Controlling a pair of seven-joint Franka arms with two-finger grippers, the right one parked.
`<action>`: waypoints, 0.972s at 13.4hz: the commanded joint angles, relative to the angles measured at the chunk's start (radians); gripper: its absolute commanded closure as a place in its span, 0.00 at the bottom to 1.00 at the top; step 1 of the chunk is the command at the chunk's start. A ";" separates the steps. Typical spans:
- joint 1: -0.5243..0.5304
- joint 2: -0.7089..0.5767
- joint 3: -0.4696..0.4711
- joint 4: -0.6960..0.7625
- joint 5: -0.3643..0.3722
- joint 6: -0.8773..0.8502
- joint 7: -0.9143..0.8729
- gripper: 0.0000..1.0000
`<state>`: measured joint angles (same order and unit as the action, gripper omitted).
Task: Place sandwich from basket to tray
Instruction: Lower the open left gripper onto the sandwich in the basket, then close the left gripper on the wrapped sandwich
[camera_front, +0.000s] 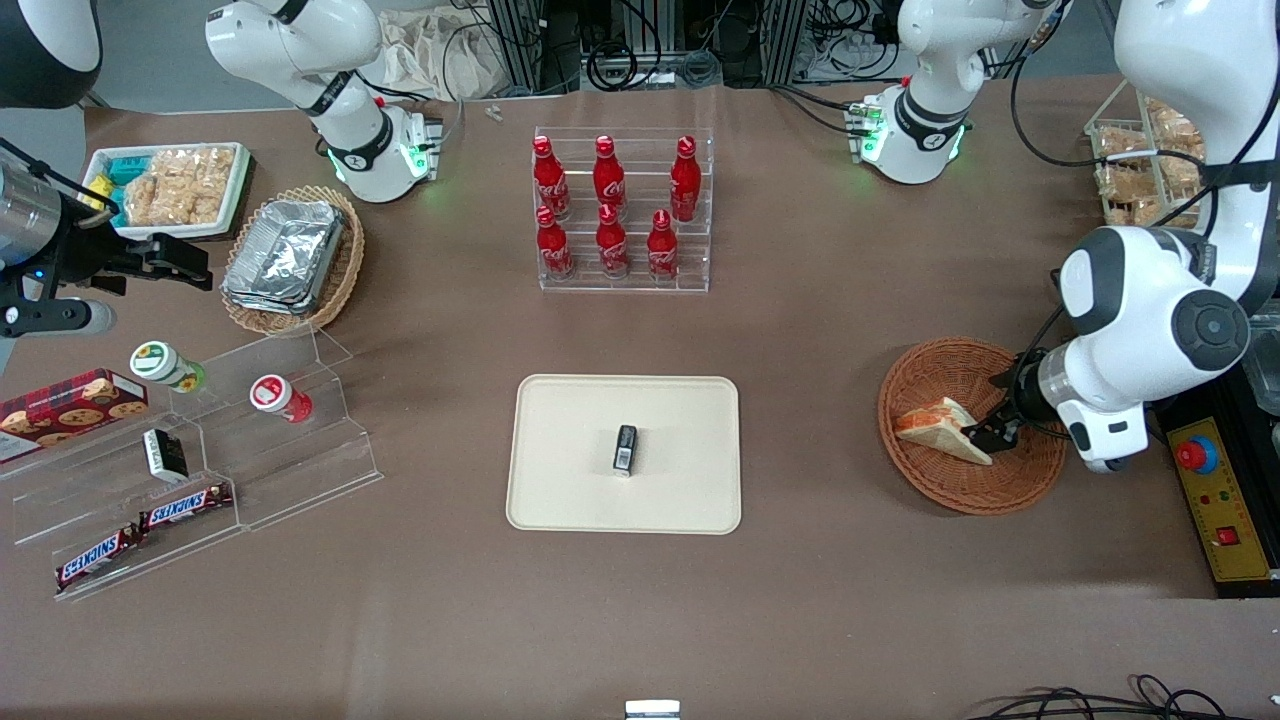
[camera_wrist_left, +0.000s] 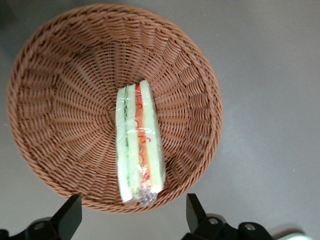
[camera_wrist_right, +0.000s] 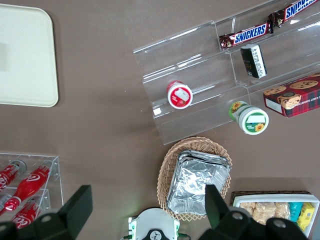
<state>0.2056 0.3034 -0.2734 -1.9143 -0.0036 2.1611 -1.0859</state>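
Front view: sandwich (camera_front: 940, 428) lies in basket (camera_front: 920, 375) at right-centre of frame, gripper (camera_front: 990, 433) at its end, fingers spread. Tray (camera_front: 560, 500) mid-frame, small black item (camera_front: 625, 448) on it, bare table between. Left wrist view: wrapped sandwich (camera_wrist_left: 139, 145) reaches the basket (camera_wrist_left: 60, 100) rim, fingers (camera_wrist_left: 67, 216) spread, gripping nothing.

Six red cola bottles (camera_front: 610, 205) in clear acrylic rack (camera_front: 625, 283), upper centre of frame. Small dark packet (camera_front: 625, 448), frame centre (label unreadable). Two Snickers bars (camera_front: 185, 505) on clear stepped shelf (camera_front: 300, 470), lower frame. Foil containers (camera_front: 285, 250) stacked in tan basket (camera_front: 345, 270), upper frame.
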 joint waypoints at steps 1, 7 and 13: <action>-0.006 0.028 0.000 -0.006 0.016 0.029 -0.071 0.05; -0.005 0.045 0.003 -0.089 0.039 0.143 -0.155 0.09; -0.006 0.075 0.003 -0.110 0.085 0.186 -0.213 0.09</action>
<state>0.2049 0.3796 -0.2713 -1.9901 0.0477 2.2866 -1.2431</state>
